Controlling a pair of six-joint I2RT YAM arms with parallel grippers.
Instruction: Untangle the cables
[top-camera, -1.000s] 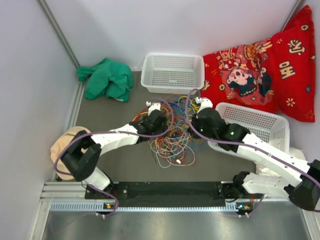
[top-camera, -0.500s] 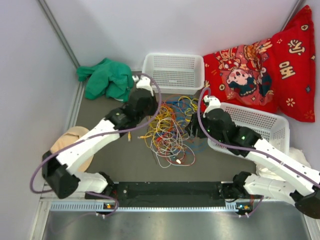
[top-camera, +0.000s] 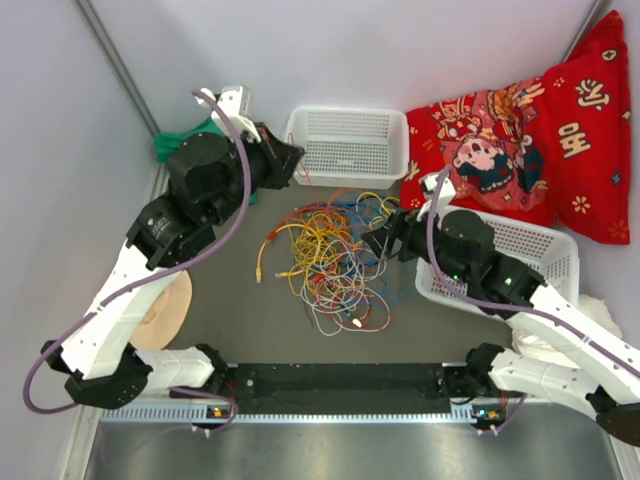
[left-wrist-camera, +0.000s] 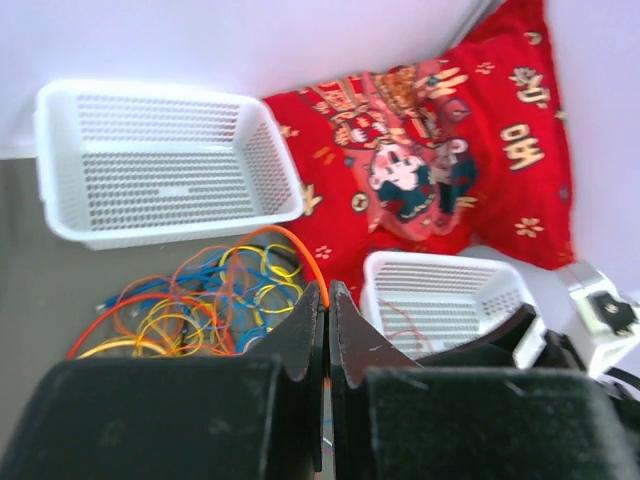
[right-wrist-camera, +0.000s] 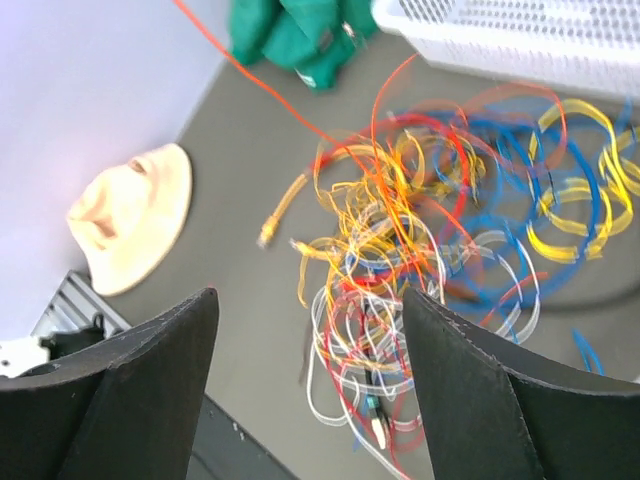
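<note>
White back basket (top-camera: 345, 147), right basket (top-camera: 548, 244), red cushion (top-camera: 500, 140), green cloth (right-wrist-camera: 290, 35), perhaps a tan hat (right-wrist-camera: 125, 220).

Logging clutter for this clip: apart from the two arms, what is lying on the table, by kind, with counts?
Cable tangle: 1
White baskets: 2
Green cloth: 1
Red cushion: 1
Beige hat: 1
White bundle, partly hidden behind the right arm: 1
Total: 7

two baskets (top-camera: 345, 140) (top-camera: 530, 245), one cushion (top-camera: 500, 140), one cloth (right-wrist-camera: 290, 35), one hat (right-wrist-camera: 125, 215), one cable tangle (top-camera: 325, 260)
</note>
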